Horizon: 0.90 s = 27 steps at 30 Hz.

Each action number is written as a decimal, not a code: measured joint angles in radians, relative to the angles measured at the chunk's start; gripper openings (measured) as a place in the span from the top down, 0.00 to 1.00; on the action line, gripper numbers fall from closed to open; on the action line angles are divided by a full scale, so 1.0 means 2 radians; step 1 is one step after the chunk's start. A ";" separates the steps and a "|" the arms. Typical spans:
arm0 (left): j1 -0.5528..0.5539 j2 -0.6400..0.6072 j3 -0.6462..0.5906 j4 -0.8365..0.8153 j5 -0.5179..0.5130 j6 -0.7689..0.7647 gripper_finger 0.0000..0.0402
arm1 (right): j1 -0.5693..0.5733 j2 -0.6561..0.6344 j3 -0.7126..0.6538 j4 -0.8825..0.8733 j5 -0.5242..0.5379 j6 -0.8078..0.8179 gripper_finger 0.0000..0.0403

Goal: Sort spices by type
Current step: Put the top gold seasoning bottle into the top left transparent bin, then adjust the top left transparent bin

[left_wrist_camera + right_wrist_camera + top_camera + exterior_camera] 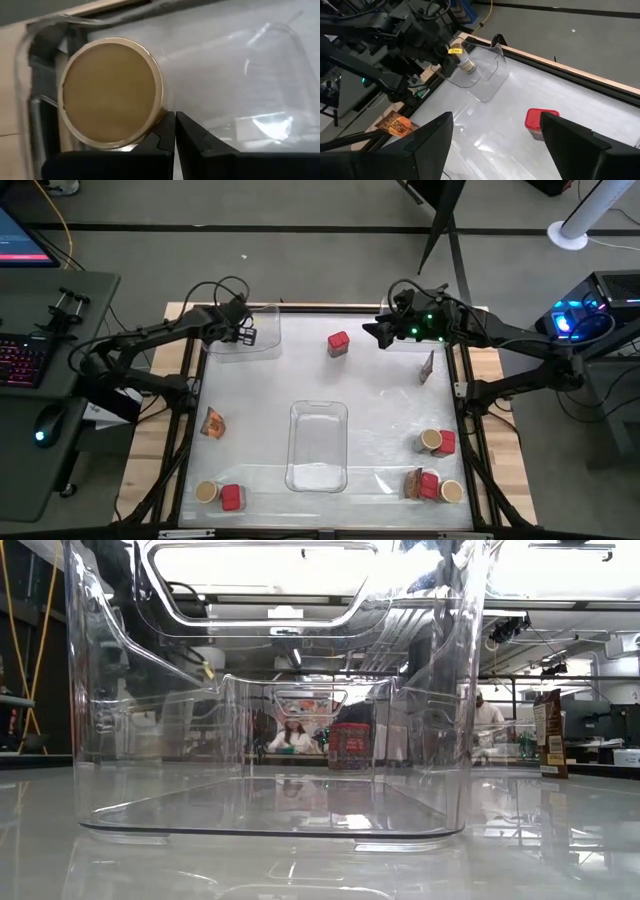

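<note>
Tan-lidded jar (111,93) apparently inside clear tray (280,75), left gripper (175,131) clenched empty, right gripper (495,131) released.

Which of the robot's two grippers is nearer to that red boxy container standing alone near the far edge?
The right gripper, just beside the red boxy container. The left gripper is farther off, over the far-left clear tray.

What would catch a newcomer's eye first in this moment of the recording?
The left gripper sits shut over the clear tray at the table's far left corner, beside a tan-lidded jar standing in that tray. A second clear tray lies mid-table, with the right gripper open at the far right near a lone red container.
</note>
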 joint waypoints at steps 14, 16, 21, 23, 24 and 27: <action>0.033 0.000 0.000 0.019 -0.026 0.040 1.00 | 0.000 0.000 0.000 0.000 0.000 0.004 0.27; 0.033 0.000 0.000 0.035 -0.026 0.044 1.00 | 0.000 0.000 0.000 0.000 0.000 0.004 0.27; 0.031 -0.001 0.004 0.040 -0.001 0.027 1.00 | 0.000 0.000 0.000 0.000 0.000 0.004 0.27; 0.023 -0.005 0.006 0.038 0.020 0.005 1.00 | 0.000 0.000 0.000 0.000 -0.002 0.004 0.27; 0.018 -0.008 0.006 0.038 0.034 -0.010 1.00 | 0.000 0.000 0.000 0.000 -0.005 0.004 0.27; -0.009 -0.019 0.006 0.051 0.090 -0.057 1.00 | 0.000 0.000 0.000 0.000 -0.009 0.004 0.27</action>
